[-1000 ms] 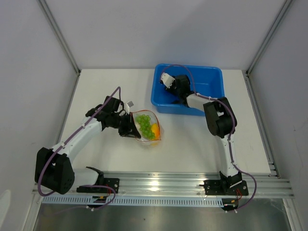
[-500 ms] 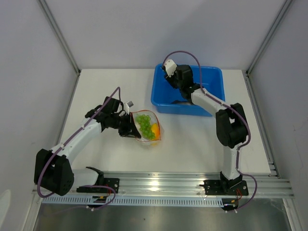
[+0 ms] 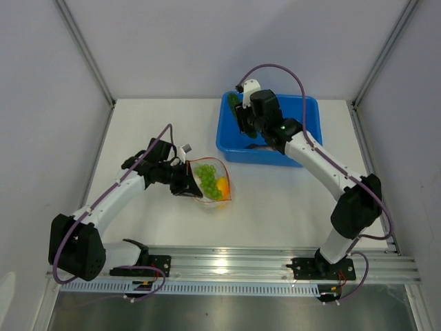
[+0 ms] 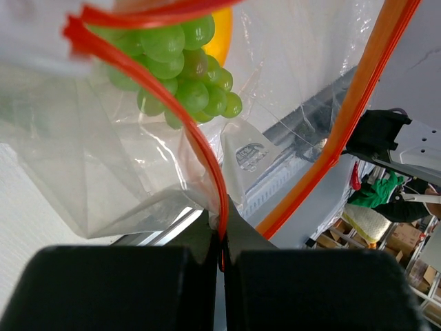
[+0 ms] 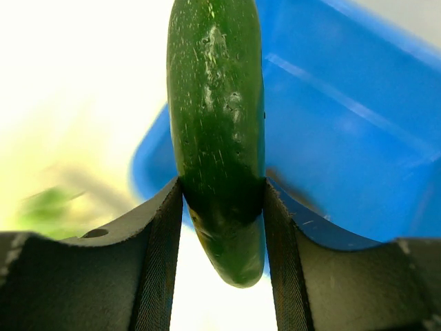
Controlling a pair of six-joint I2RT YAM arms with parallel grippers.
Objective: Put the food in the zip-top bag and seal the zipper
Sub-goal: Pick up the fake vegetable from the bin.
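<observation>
Right gripper [image 5: 222,189]: jaws pinching the dark green cucumber [image 5: 217,103] near its middle, above the far-left corner of the blue bin [image 3: 303,121]. Left gripper [image 4: 222,224]: jaws pressed together on the zipper [image 4: 200,148] of the zip-top bag [image 3: 210,181], which I hold close beside the bin, off its near-left corner, with the green cluster [image 4: 182,76] and mango [image 4: 219,41] inside. Risk, as I judge it: gripped near its middle, the cucumber may pivot or slip in transfer, and a mouth held by one edge may snag it and pull the strip free.
</observation>
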